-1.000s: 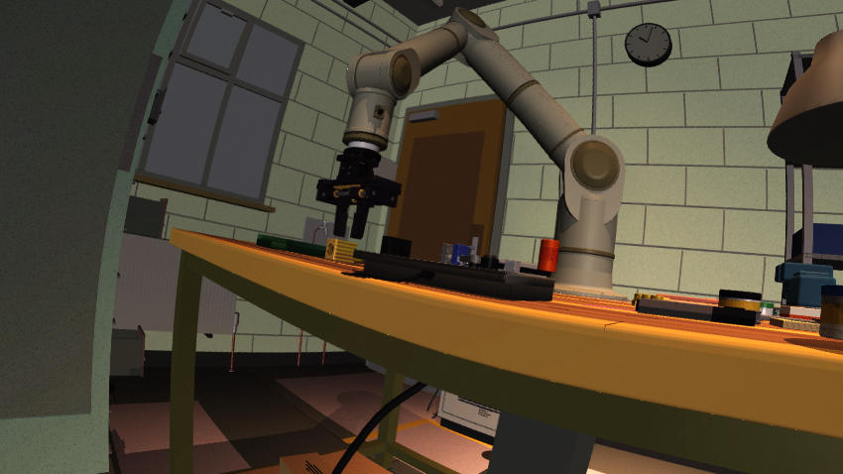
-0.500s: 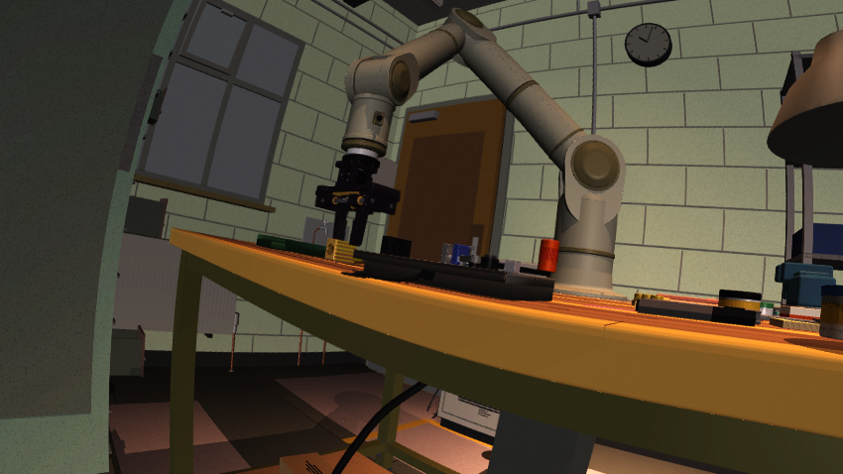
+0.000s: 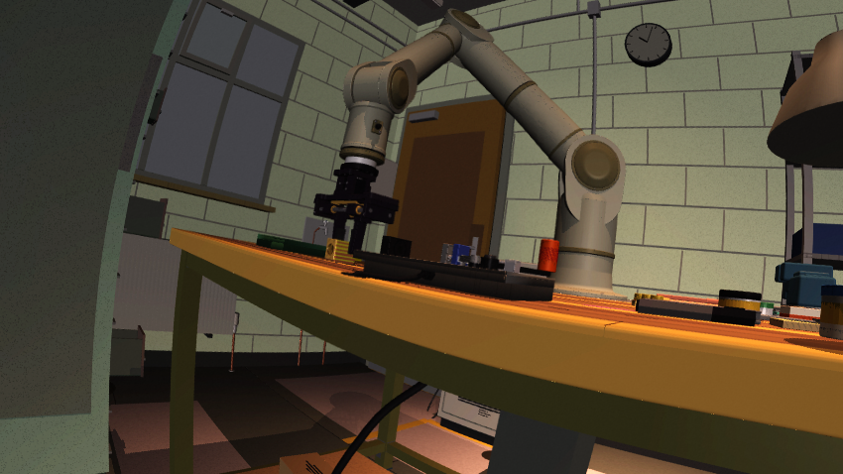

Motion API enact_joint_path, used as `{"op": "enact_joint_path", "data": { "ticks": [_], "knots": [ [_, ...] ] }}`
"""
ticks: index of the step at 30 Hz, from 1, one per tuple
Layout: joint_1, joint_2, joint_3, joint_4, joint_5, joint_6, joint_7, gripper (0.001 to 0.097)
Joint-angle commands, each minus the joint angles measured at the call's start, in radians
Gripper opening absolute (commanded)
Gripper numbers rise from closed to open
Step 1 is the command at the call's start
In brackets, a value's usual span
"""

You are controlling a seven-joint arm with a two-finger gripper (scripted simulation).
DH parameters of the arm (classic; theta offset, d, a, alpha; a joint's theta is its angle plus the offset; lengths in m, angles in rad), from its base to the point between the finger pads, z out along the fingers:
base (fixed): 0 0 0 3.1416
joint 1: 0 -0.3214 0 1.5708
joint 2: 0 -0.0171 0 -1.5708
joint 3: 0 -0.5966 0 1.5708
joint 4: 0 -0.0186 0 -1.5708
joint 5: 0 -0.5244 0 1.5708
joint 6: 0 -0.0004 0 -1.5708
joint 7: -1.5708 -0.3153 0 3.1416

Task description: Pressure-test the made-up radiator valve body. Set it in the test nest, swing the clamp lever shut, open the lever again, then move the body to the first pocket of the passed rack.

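At the left end of the orange workbench the brass-coloured valve body (image 3: 341, 250) sits on the table top, just left of the black fixture plate (image 3: 457, 276). My gripper (image 3: 349, 243) is down over the body with its fingers open around it, holding nothing. On the plate stand a black block (image 3: 395, 245) and a blue and grey clamp assembly (image 3: 461, 254) with small dark parts beside it; its lever's position is too small to tell. A dark green tray (image 3: 291, 243) lies behind the body toward the window.
The arm's base (image 3: 586, 259) stands behind the plate, with a red cylinder (image 3: 548, 254) beside it. Further right lie a flat dark bar (image 3: 695, 309), a black and yellow tin (image 3: 740, 299) and a blue box (image 3: 804, 283). The table's near edge runs across the front.
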Motion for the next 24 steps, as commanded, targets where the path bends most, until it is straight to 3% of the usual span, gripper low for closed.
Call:
{"op": "enact_joint_path", "data": {
  "ticks": [1, 12, 24],
  "knots": [
    [0.000, -0.001, -0.001, 0.000, 0.000, 0.000, 0.000, 0.0495],
    [0.000, -0.001, 0.000, 0.000, 0.000, 0.000, 0.000, 0.0495],
    [0.000, 0.000, 0.000, 0.000, 0.000, 0.000, 0.000, 0.0260]
  ]
}}
